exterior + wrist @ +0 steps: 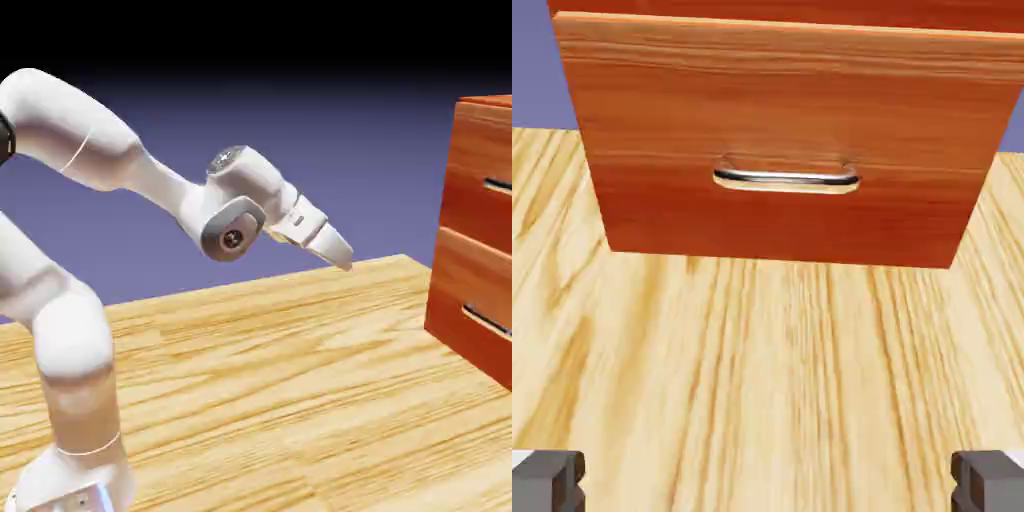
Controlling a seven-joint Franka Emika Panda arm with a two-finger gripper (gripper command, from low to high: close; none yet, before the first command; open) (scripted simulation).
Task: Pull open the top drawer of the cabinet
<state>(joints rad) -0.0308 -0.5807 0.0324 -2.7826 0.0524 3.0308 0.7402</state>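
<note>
The reddish-brown cabinet (452, 305) stands at the exterior view's right edge, cut off by the frame. Its top drawer (475, 170) carries a slim silver handle (497, 185) and sits flush with the drawer front below (462, 290). My gripper (341, 257) hangs above the table, well to the left of the cabinet and apart from it, pointing down toward it. In the hand view the lower drawer front (782, 110) and its silver handle (785, 180) fill the upper half; only a sliver of the top drawer (782, 7) shows. The grey fingertips (547, 480) stand wide apart, and the gripper (768, 485) is open and holds nothing.
The light wooden tabletop (280, 380) stretches between the arm and the cabinet. The white arm's base rises at the exterior view's lower left. A blue-violet backdrop lies behind.
</note>
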